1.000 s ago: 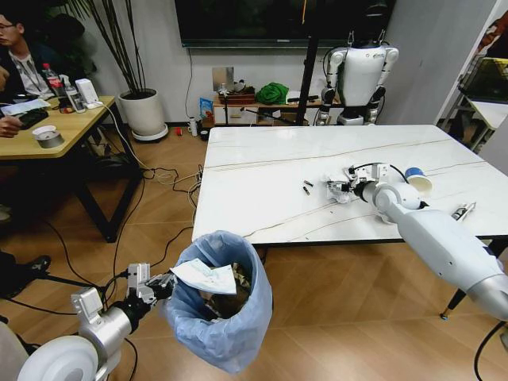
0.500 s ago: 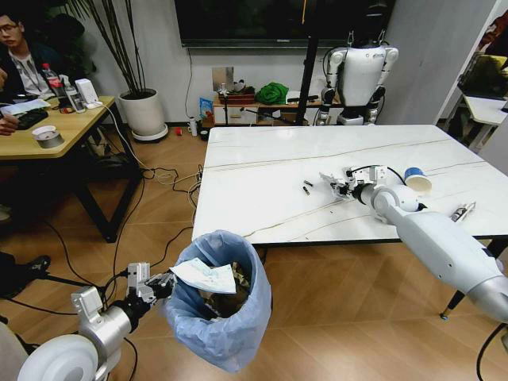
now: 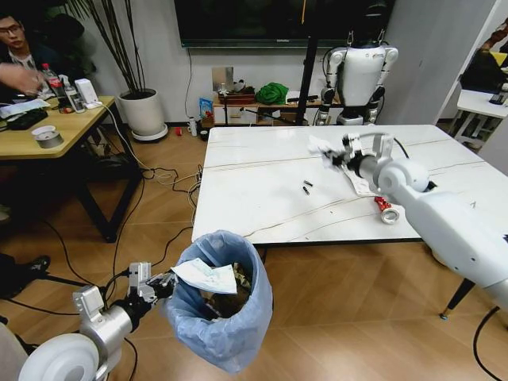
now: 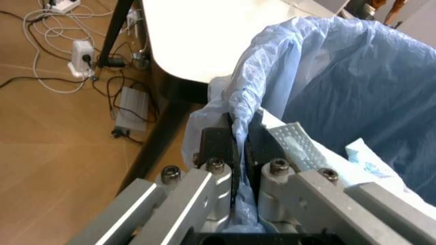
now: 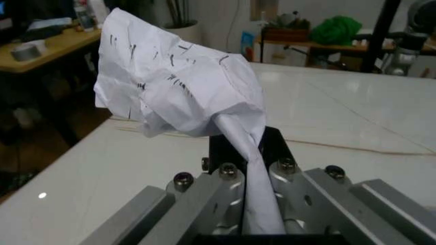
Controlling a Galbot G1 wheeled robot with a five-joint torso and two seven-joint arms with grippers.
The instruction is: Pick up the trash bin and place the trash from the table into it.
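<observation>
Above the white counter [image 3: 262,182], my right tool [image 3: 332,157] is up in the air, and it is squeezed tight on a crumpled white paper [image 5: 178,97]. From the head camera the paper [image 3: 320,146] looks like a small white bunch sticking out of the tool, up off the top and not touching it. In my right wrist camera the paper is pinched between the two fingers [image 5: 228,178], and it puffs out big above them with little dark marks on it. On the counter, under my right arm, there is a flat white sheet [image 3: 361,182], a little red and silver thing [image 3: 386,210] near the front edge, and two tiny dark bits [image 3: 305,187] close to the middle. Down low on my left side, my left tool [image 3: 155,284] is shut on the rim of the trash bin [image 3: 226,305]. The bin with its crinkly blue bag hangs in front of the counter, near its front left corner. In my left wrist camera the blue bag [image 4: 327,87] is squashed between my left fingers [image 4: 216,145]. There is white paper trash [image 3: 208,276] lying in the bin already.
</observation>
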